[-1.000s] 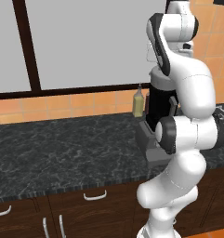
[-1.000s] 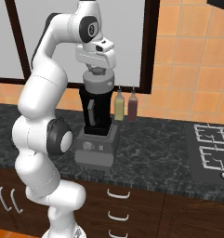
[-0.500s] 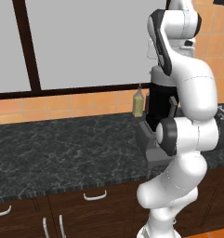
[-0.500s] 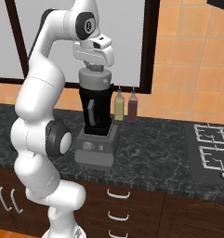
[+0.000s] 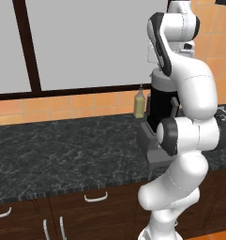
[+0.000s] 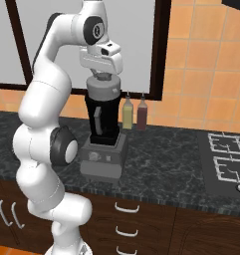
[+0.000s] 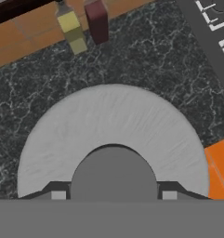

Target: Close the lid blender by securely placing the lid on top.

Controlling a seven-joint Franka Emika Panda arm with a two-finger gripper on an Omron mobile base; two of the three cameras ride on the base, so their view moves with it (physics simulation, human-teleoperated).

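Note:
The blender's black jar [image 6: 102,122] stands on its boxy grey base [image 6: 104,158] on the dark counter, and also shows behind my arm as the jar [image 5: 157,105]. The round grey lid [image 6: 104,89] lies level on the jar's rim. My gripper [image 6: 103,76] hangs straight above it, fingers down on the centre knob. In the hand view the lid [image 7: 113,125] spreads wide, with the knob [image 7: 113,172] between my gripper's [image 7: 113,195] two fingertips [image 7: 58,195]. The fingers hug the knob closely, so the gripper is shut on the lid.
A yellowish bottle [image 6: 127,112] and a dark red bottle [image 6: 141,113] stand just behind the blender by the tiled wall. A stove [image 6: 226,154] lies to the right. Windows run along the back wall. Drawers sit under the counter edge.
The hand has come down a little with the lid, which now rests on the jar's rim. The upper arm has shifted slightly.

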